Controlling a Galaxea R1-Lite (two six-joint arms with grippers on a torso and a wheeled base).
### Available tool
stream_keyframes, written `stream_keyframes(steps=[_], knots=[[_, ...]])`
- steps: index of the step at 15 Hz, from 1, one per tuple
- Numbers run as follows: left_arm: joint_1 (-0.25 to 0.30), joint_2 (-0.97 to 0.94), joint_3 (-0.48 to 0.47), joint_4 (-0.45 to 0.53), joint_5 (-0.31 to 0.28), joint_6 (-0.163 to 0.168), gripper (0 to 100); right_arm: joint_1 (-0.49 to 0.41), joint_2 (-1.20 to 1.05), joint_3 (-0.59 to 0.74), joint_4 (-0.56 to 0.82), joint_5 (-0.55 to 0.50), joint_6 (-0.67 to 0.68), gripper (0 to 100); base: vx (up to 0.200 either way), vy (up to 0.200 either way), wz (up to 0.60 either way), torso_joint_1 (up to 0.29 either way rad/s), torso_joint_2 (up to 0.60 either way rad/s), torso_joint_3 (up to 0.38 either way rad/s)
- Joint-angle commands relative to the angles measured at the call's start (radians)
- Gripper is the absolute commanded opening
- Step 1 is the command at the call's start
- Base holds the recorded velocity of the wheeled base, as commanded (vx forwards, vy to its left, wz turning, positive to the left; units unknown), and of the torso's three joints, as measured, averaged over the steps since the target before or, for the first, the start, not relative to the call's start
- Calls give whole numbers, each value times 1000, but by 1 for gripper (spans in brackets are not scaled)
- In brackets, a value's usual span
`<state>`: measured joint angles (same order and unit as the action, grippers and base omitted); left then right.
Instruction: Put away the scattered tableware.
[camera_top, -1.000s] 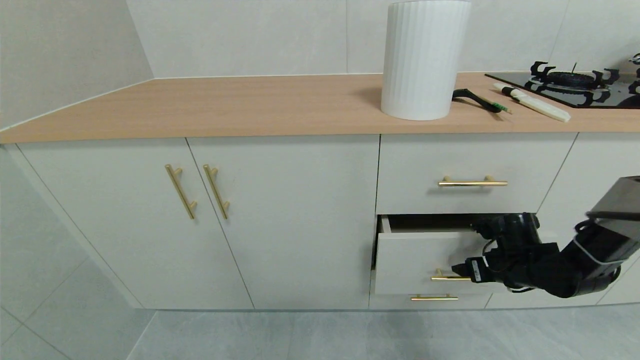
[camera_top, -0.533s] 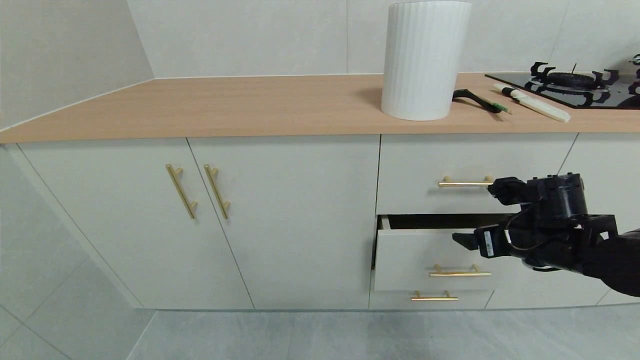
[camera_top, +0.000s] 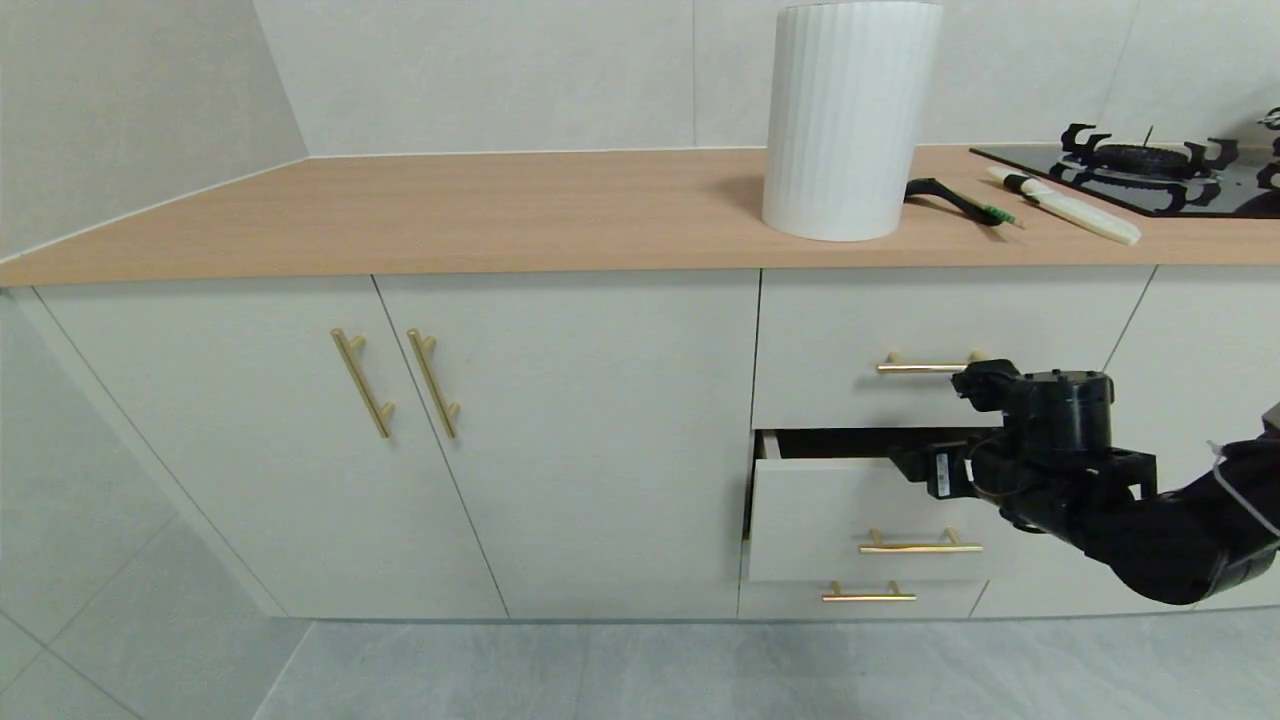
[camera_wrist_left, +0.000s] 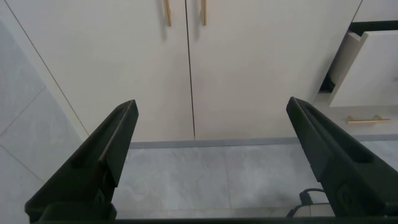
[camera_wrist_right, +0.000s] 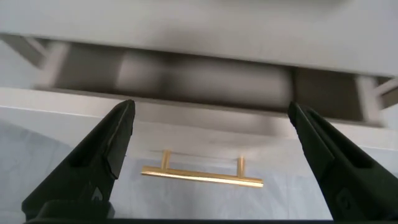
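Right tool (camera_top: 930, 418), spread, has risen to the part-open drawer (camera_top: 830, 510); white knife (camera_top: 1068, 206) lies slantwise on counter (camera_top: 500, 210).

A tall white ribbed cylinder (camera_top: 850, 120), perhaps a vase or a bin, stands on the wooden countertop (camera_top: 450, 215) toward one o'clock. A black gas hob (camera_top: 1150, 170) sits at two o'clock. Below, toward nine o'clock, two cupboard doors (camera_top: 560, 440) carry upright gold handles (camera_top: 433, 383) side by side. Grey floor tiles (camera_top: 500, 670) lie at six o'clock.
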<state>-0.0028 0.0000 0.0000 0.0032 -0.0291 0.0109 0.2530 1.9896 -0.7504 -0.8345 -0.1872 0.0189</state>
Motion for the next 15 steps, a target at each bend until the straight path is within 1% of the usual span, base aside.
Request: stream_keyframes(steps=[1, 4, 15], knots=[[1, 0, 0, 0, 0, 0, 100, -4, 81, -12, -14, -1, 12, 100, 0, 0, 0, 0, 0, 0], [0, 0, 0, 0, 0, 0, 100, -6, 98, -35, -41, -3, 55, 100, 0, 0, 0, 0, 0, 0], [0, 0, 0, 0, 0, 0, 100, -12, 146, -52, -60, -17, 53, 100, 0, 0, 0, 0, 0, 0]])
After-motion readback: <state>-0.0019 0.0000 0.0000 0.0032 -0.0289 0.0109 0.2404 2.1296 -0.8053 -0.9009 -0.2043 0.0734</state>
